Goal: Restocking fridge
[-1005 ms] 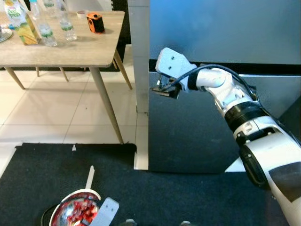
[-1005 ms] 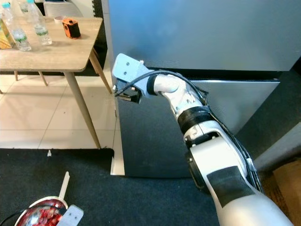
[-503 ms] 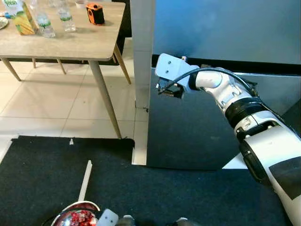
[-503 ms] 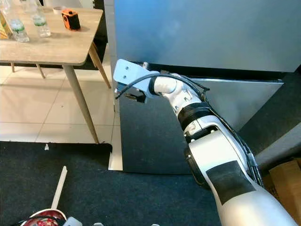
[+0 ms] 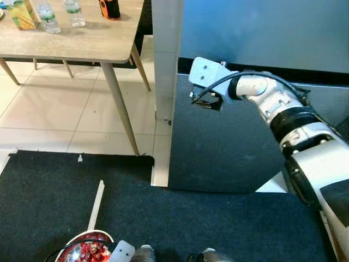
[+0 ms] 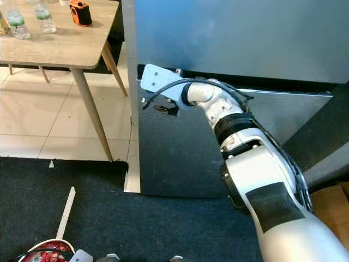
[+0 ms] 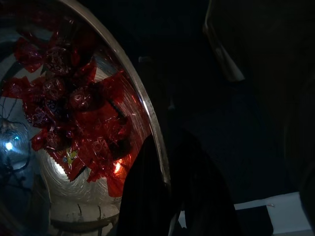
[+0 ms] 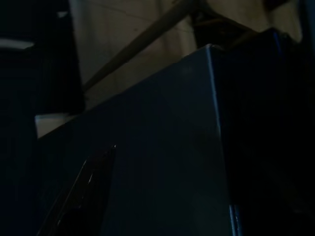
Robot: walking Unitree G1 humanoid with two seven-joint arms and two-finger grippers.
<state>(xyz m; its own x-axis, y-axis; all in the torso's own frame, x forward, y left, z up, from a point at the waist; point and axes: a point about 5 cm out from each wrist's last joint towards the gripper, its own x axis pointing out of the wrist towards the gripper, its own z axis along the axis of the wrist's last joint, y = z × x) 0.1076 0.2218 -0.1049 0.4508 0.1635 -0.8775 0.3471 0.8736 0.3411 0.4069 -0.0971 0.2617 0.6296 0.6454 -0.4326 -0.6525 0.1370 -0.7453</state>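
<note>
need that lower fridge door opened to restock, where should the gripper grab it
Grip the lower fridge door at its top edge near the free left corner, where the dark gap below the upper door leaves finger room. Come from the front; the right gripper is there.

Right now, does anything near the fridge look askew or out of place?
Nothing looks spilled or damaged. The lower fridge door stands slightly ajar, its edge out past the upper door, with the right hand at its top corner. The left hand holds a metal bowl of red-wrapped items low over the dark mat.
</note>
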